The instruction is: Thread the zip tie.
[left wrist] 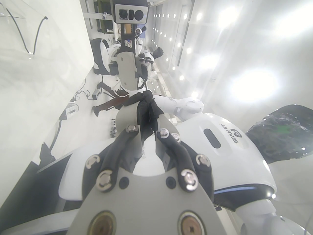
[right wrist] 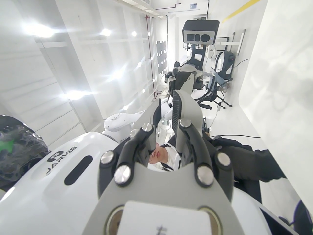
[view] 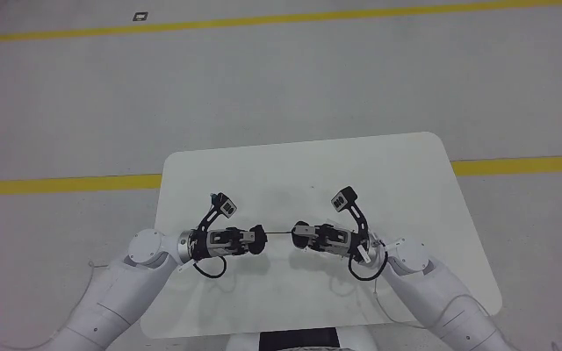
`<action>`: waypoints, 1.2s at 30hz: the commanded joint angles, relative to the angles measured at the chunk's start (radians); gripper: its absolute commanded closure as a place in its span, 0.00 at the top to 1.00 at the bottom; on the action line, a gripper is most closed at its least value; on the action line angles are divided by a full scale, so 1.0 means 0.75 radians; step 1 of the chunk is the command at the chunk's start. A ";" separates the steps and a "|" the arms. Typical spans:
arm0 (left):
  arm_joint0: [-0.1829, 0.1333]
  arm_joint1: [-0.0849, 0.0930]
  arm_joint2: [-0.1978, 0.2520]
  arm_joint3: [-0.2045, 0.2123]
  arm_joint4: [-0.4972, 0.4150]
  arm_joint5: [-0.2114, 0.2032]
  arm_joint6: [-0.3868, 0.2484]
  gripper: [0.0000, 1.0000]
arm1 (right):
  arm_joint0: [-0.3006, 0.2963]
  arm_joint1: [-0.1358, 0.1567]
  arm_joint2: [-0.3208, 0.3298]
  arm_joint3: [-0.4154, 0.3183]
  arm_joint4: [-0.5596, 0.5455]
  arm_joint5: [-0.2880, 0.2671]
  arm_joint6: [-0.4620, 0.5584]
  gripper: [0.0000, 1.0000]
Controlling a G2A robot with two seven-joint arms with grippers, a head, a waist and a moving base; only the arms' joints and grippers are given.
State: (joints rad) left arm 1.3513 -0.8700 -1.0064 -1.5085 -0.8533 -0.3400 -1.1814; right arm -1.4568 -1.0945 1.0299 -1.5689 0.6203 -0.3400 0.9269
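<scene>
Top view: left hand (view: 260,235) and right hand (view: 297,234) each pinch one end of the tie (view: 279,232) above the table (view: 395,175). The tie is likely light, springy and slick, so best gripped near its tip.

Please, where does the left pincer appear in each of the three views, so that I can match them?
Top view: the grey two-fingered left pincer is over the white rounded table, holding the thin black zip tie.
Left wrist view: nearest the camera, shut on the tie.
Right wrist view: farther off, beyond the right pincer.
Shared landmark: the table.
</scene>
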 commanded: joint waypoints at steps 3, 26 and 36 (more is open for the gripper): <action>0.000 0.000 0.000 0.000 0.000 0.000 0.000 0.00 | -0.005 -0.005 0.009 -0.001 -0.007 0.000 0.009 0.04; 0.000 0.000 0.000 0.000 0.000 0.000 0.000 1.00 | -0.030 -0.022 0.043 -0.007 -0.057 0.011 -0.048 0.00; 0.000 0.000 0.000 0.000 0.000 0.000 0.000 1.00 | -0.031 -0.023 0.047 -0.013 -0.055 0.026 -0.070 0.00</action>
State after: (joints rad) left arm 1.3513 -0.8700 -1.0064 -1.5085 -0.8533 -0.3400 -1.1814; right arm -1.4797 -1.1121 1.0652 -1.5788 0.5791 -0.3200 0.8746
